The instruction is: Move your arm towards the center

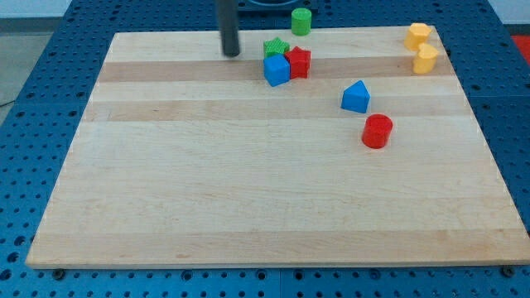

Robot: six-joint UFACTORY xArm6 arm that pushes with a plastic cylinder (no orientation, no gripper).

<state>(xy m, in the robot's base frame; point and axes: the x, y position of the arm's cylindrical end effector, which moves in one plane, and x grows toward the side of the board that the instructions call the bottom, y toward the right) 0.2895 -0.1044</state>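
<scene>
The rod's tip (231,54) rests near the top edge of the worktop (207,215), just left of a tight cluster: green block (276,46), blue cube (277,69), red block (298,62). The arm carries no fingers, so none can be apart or together. A blue wedge (356,97) and red cylinder (377,131) lie right of centre. The centre itself sits bare, below and right of the tip; a slanting slide passing under the blue cube would likely disturb nothing.

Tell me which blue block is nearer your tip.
The blue cube, touching the red star block; the blue triangular block sits farther from my tip.
</scene>
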